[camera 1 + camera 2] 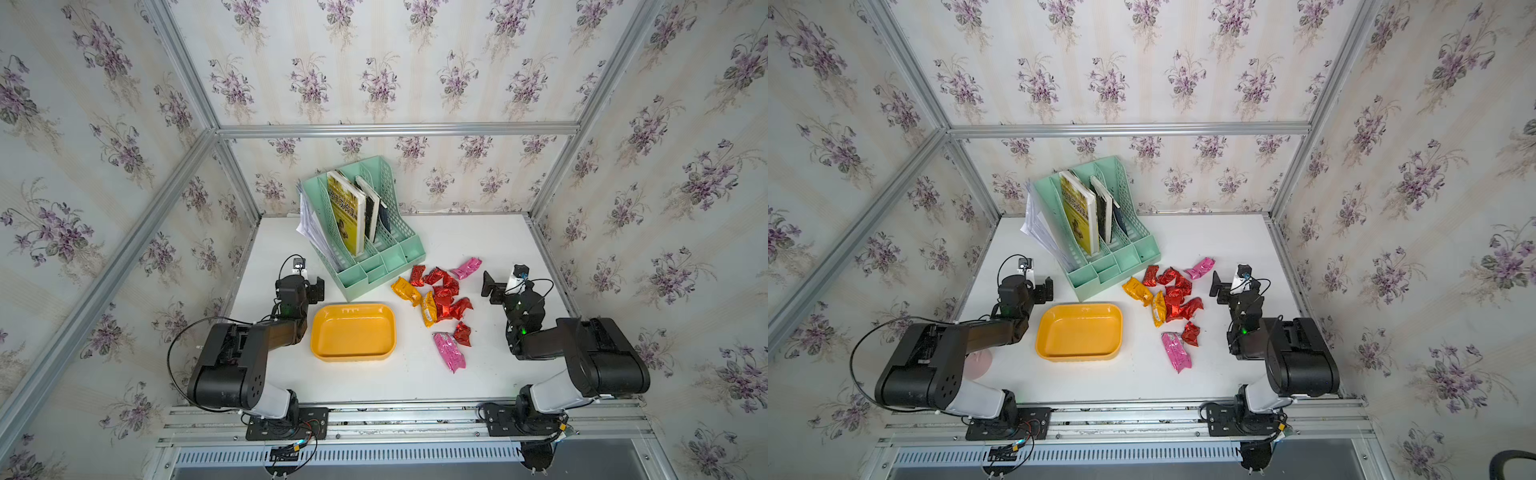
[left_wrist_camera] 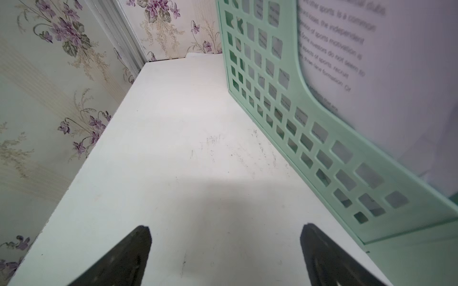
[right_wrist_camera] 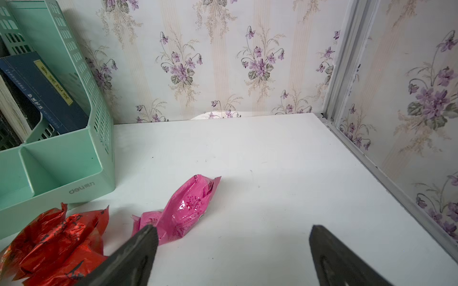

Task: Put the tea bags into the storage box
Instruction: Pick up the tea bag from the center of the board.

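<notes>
On the white table (image 1: 415, 382), the yellow storage box (image 1: 352, 332) sits nearest the front edge, toward the left side. The tea bags (image 1: 442, 297) lie clustered just right of it, all outside it, the near pink bag (image 1: 449, 352) frontmost. The left gripper (image 2: 225, 226) hovers beyond the box, jaws apart over bare table. The right gripper (image 3: 232, 226), jaws wide apart, is beside the far pink bag (image 3: 188, 205). The mint file rack (image 1: 390, 253) stands toward the back edge.

Storage box (image 1: 353, 332) left of tea bags (image 1: 442, 297), file rack (image 1: 390, 259) behind both, all on table (image 1: 478, 374).
</notes>
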### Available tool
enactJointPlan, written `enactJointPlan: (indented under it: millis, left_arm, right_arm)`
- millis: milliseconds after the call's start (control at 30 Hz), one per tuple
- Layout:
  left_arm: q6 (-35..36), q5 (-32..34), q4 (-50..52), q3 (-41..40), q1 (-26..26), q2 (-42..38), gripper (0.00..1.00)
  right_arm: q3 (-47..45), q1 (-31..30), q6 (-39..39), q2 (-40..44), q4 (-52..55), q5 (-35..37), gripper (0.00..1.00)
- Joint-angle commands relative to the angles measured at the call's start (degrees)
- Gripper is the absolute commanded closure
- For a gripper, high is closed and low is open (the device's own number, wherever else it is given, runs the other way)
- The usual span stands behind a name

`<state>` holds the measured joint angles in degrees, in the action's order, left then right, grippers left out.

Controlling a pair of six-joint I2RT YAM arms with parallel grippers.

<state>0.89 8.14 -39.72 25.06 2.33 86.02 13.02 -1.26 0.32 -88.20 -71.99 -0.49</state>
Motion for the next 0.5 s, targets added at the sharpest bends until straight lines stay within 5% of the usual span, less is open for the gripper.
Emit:
enactJointPlan:
  millis: [0, 467]
  left_arm:
    - [0.2, -0.1, -1.3, 0.1, 0.0, -0.3, 0.01]
    - [0.2, -0.1, -1.2, 0.2, 0.0, -0.2, 0.02]
  right_arm:
    - [0.0, -0.1, 0.2, 0.1, -0.4, 0.0, 0.00]
    - [0.2, -0.1, 0.2, 0.1, -0.2, 0.0, 0.00]
